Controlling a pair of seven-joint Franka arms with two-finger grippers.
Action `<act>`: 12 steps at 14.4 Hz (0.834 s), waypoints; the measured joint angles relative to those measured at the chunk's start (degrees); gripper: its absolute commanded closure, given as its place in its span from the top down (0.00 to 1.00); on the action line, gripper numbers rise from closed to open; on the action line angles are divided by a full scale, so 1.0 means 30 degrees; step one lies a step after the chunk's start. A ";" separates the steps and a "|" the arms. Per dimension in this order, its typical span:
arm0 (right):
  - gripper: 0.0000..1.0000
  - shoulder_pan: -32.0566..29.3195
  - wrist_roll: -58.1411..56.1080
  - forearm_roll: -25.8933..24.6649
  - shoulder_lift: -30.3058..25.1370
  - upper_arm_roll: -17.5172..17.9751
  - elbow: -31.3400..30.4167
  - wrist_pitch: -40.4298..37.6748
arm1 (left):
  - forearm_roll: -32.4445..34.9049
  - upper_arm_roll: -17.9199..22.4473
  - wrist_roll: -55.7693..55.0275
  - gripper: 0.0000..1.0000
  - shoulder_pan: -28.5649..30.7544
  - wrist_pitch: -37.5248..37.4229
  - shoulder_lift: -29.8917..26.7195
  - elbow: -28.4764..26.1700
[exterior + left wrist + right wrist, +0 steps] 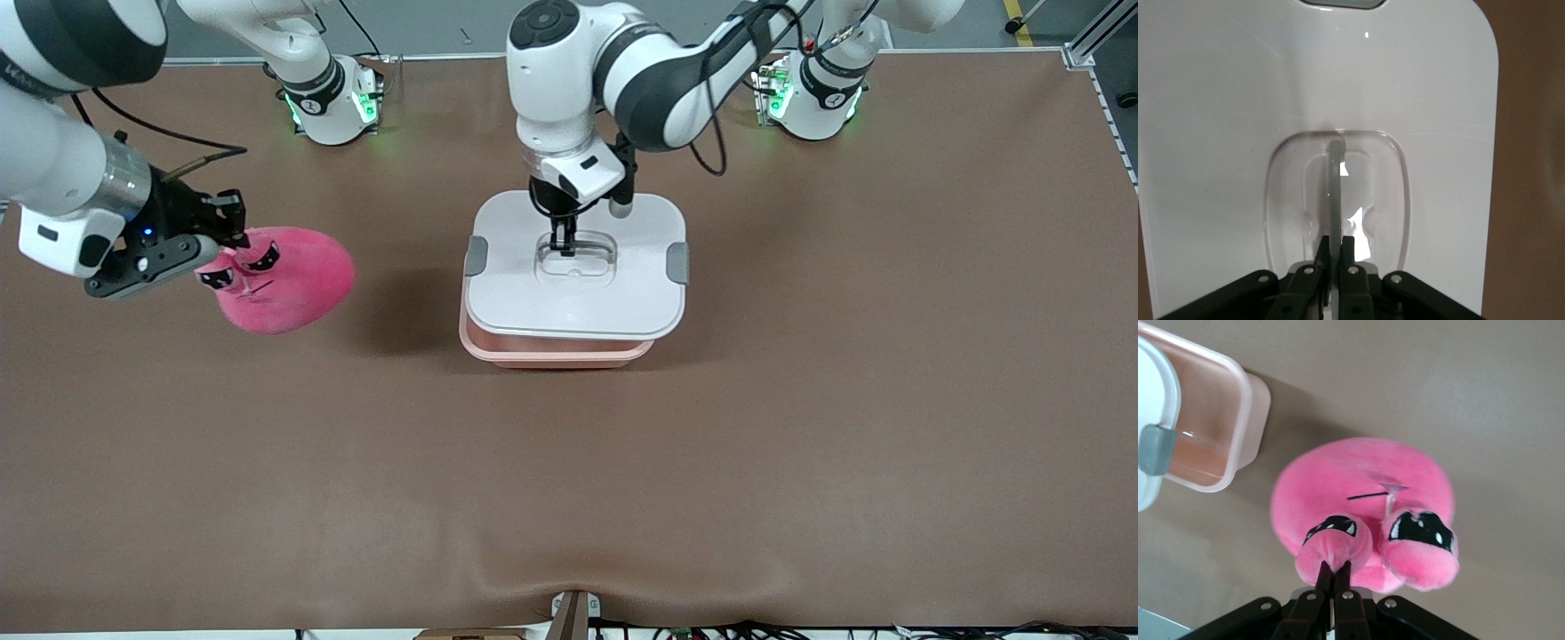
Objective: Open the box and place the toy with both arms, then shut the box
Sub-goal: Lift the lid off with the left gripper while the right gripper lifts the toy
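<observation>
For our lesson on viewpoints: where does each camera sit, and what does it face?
Front: high across the table, facing both arms, box, toy.
Left wrist: on the left arm, looking down on the lid; left gripper shut on its handle.
Right wrist: on the right arm; right gripper shut on the toy.
Shared: lid, all views.

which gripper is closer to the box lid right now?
Left. The left gripper is shut on the handle of the lid. The right gripper is off toward the right arm's end, shut on the toy.
</observation>
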 measured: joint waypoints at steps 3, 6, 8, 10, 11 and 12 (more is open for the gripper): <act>0.00 0.0911 0.0742 0.0001 -0.0066 0.0058 0.0684 -0.0714 | -0.1226 0.0029 0.3869 0.00 0.2027 -0.0526 -0.1035 0.0010; 0.00 0.2091 0.0947 0.0001 -0.0069 0.0208 0.1106 -0.0709 | -0.2172 0.0042 0.7285 0.00 0.3823 -0.1111 -0.1545 0.0011; 0.00 0.3091 0.0963 -0.0074 -0.0036 0.0246 0.1126 -0.0145 | -0.2264 0.0042 0.9238 0.00 0.4688 -0.1526 -0.1590 0.0010; 0.00 0.4537 0.1012 -0.0714 0.0087 0.0282 0.1125 0.0439 | -0.2699 0.0048 1.1947 0.00 0.5578 -0.2232 -0.1623 0.0012; 0.00 0.5396 0.1042 -0.1111 0.0172 0.0298 0.1125 0.0703 | -0.3092 0.0064 1.3234 0.00 0.6102 -0.2514 -0.1657 0.0014; 0.00 0.6294 0.1088 -0.1341 0.0274 0.0315 0.1125 0.0953 | -0.3349 0.0078 1.4335 0.00 0.6664 -0.2765 -0.1691 0.0021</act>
